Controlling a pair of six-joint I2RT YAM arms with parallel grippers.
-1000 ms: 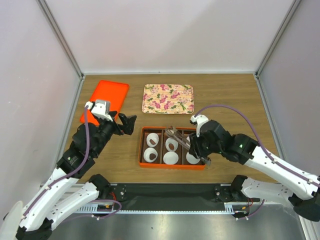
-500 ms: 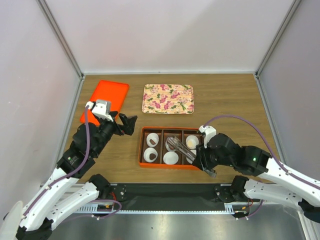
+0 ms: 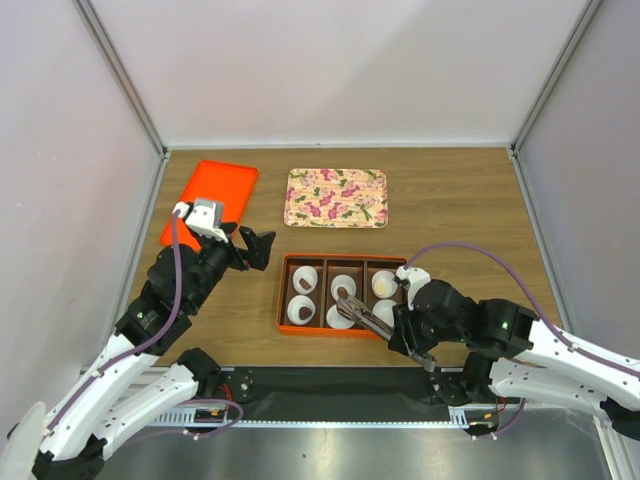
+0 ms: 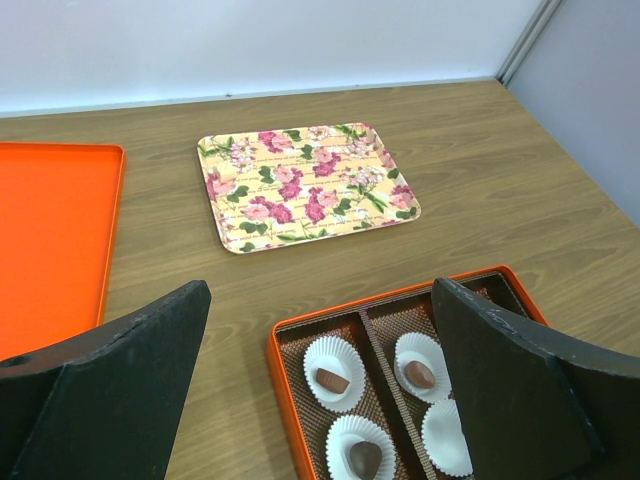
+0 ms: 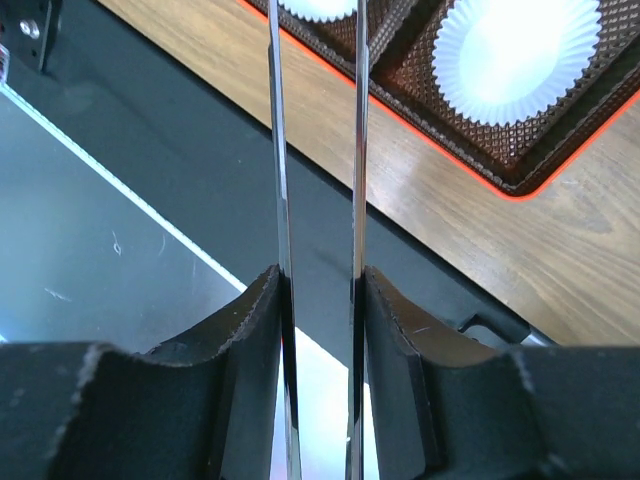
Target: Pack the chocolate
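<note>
PACKING UNDER WAY: Chocolate (image 4: 331,379) is lying, one small dark-brown lump apiece, in three white cups (image 4: 445,440) of the orange box (image 3: 282,298). Both cups of the left column and the far one of the middle column are filled. The near middle cup is showing empty from the left wrist, and the right column is too hidden or pale to judge.

Within the last second the tongs (image 3: 362,312) have been sliding toward the near side of the box. Their tips are now hanging over that near middle cup, suggesting the next piece is heading there. Whether they are carrying anything cannot be told.

The right gripper (image 5: 320,290) is clamping the tongs' two steel blades, its arm drawn back toward the near edge of the bench (image 3: 450,210). The left gripper (image 4: 318,300) is idling beside the box, fingers spread wide, unmoved. A floral tray (image 3: 336,197) and an orange tray (image 3: 215,195) are lying beyond.
</note>
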